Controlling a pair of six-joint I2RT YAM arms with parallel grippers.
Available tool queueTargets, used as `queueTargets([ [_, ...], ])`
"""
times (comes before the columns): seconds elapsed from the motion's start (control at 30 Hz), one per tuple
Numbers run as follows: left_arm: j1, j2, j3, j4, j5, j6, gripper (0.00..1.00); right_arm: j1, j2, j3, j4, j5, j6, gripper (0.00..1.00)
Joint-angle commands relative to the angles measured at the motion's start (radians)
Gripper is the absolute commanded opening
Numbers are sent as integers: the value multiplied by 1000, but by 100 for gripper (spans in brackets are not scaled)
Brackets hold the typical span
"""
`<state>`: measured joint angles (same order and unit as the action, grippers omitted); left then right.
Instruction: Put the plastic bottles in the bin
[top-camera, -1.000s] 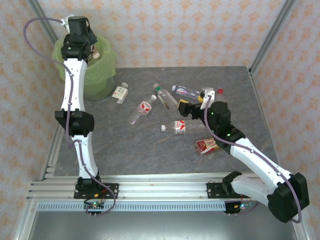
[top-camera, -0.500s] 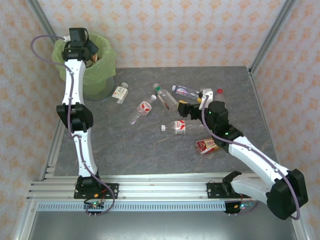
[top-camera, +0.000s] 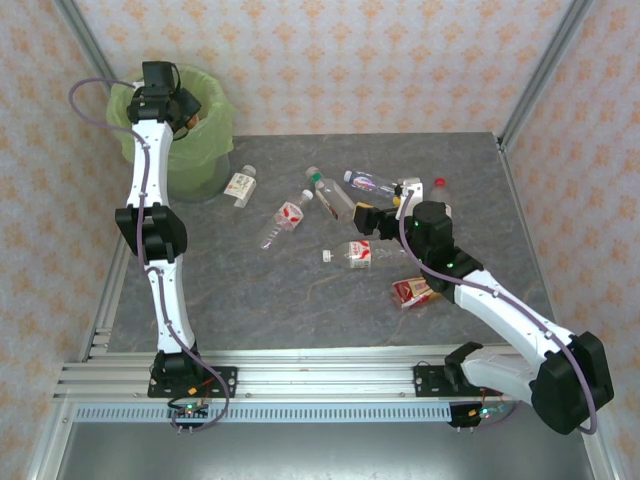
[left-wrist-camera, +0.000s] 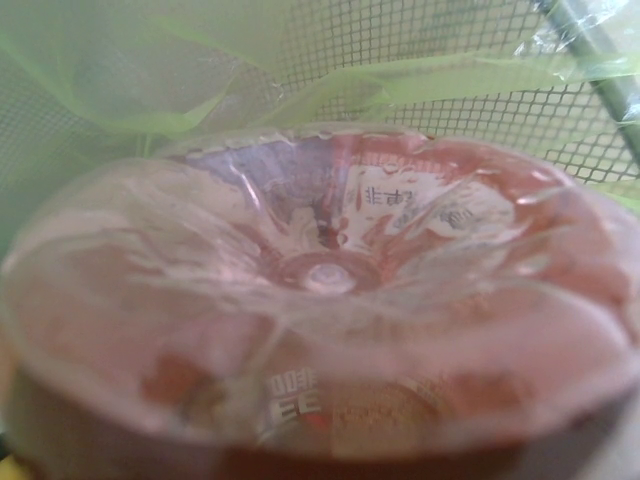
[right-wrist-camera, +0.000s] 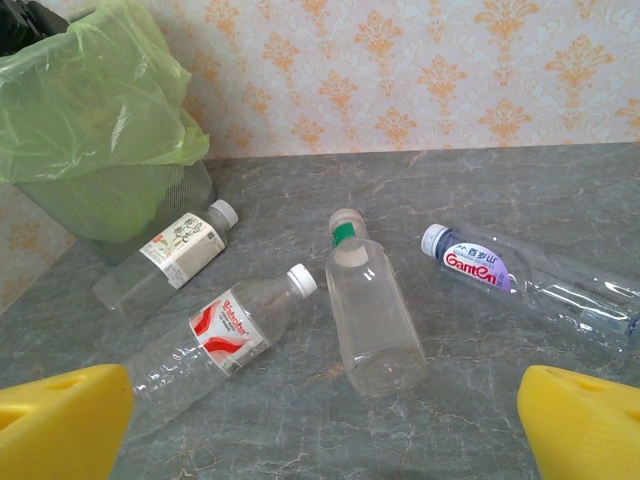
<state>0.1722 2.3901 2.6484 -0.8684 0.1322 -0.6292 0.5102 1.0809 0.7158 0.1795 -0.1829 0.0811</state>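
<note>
- Six plastic bottles (top-camera: 285, 218) lie on their sides mid-tabletop. They are clear cylinders, several with red-white labels. A crushed bottle (top-camera: 413, 291) lies nearer the right edge.
- The green-capped bottle (right-wrist-camera: 370, 310) points its cap toward the far edge.
- One round wire-mesh bin (top-camera: 200, 155), lined with a green bag, stands at the far-left corner. A brownish bottle (left-wrist-camera: 320, 300) is inside, its base facing the camera.
- The left gripper (top-camera: 172, 105) is over the bin; it holds the brownish bottle.
- The right gripper (right-wrist-camera: 320, 400) has its fingers wide apart.

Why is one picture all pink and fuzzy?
Left wrist: a bottle, base-on, sits very near the lens, so it blurs, while the bin mesh behind looks sharper. Right wrist: lying bottles crisp, yellow fingertips fuzzy. Top external: even light, soft shadows.
</note>
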Motion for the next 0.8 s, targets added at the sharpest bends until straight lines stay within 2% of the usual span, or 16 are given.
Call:
queueTargets([
  [0.0, -3, -11, 18, -3, 43, -10, 53, 5, 1, 27, -5, 0, 3, 99],
  [0.53, -2, -68, 19, -19, 42, 19, 77, 5, -6, 18, -5, 20, 11, 99],
  [0.77, -2, -111, 19, -14, 80, 47, 79, 5, -26, 9, -24, 100, 23, 99],
])
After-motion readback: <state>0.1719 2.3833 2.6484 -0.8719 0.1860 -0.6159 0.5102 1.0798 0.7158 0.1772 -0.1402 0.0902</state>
